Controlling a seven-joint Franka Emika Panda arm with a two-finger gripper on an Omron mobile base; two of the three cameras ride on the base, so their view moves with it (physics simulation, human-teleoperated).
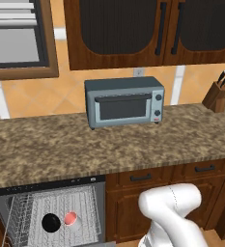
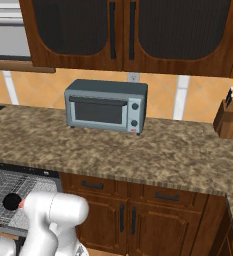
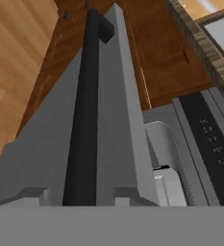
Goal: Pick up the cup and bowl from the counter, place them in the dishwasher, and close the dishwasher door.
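The dishwasher (image 1: 46, 186) stands open under the counter (image 1: 109, 144). In its white wire rack (image 1: 87, 205) the black bowl (image 1: 51, 222) and the grey cup (image 1: 71, 219) with a pink inside sit side by side. The bowl (image 2: 11, 201) also shows in the right base view beside the arm. In the hand view the grey dishwasher door (image 3: 41, 144) is very close, with its dark bar handle (image 3: 84, 96) running away from me. My gripper (image 3: 80, 197) straddles the near end of that handle, one fingertip (image 3: 31, 194) on each side, with small gaps to the bar.
A grey toaster oven (image 1: 124, 102) stands at the back of the counter and a knife block (image 1: 219, 94) at its far right. Brown cabinet drawers (image 1: 143, 177) adjoin the dishwasher on the right. Wooden floor (image 3: 12, 57) lies beside the door, and the black control strip (image 3: 207, 144) is at its edge.
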